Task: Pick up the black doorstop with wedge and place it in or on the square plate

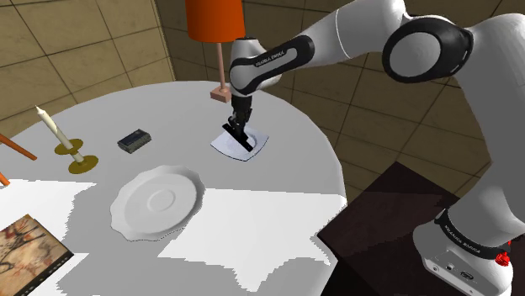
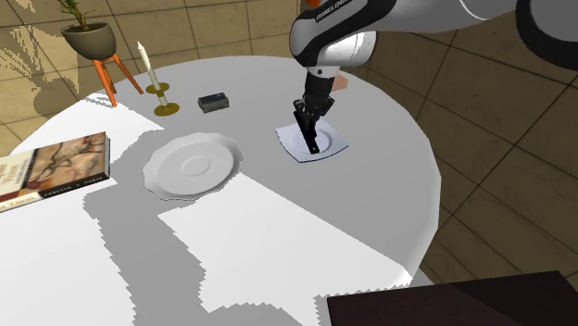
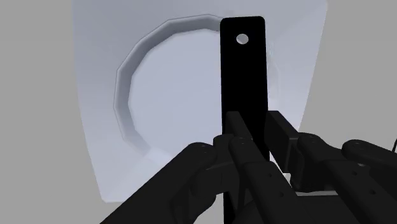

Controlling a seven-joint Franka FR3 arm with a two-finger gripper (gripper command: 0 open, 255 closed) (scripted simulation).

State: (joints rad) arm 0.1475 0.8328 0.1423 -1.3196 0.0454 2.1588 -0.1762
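I see my gripper (image 3: 254, 124) clamped on the doorstop (image 3: 242, 70), a flat black strip with a hole near its far end, over the white square plate (image 3: 95, 95). Round white table (image 1: 252, 235), from the shoulder view's left: candle (image 1: 49, 124), dark box (image 1: 134, 140), round plate (image 1: 158, 202). Tiled floor (image 1: 395, 126) beyond.

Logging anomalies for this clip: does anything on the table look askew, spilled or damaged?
The candle stands upright in its holder, and the lamp stands straight. Nothing amiss: the gripper clasps the doorstop over the square plate.
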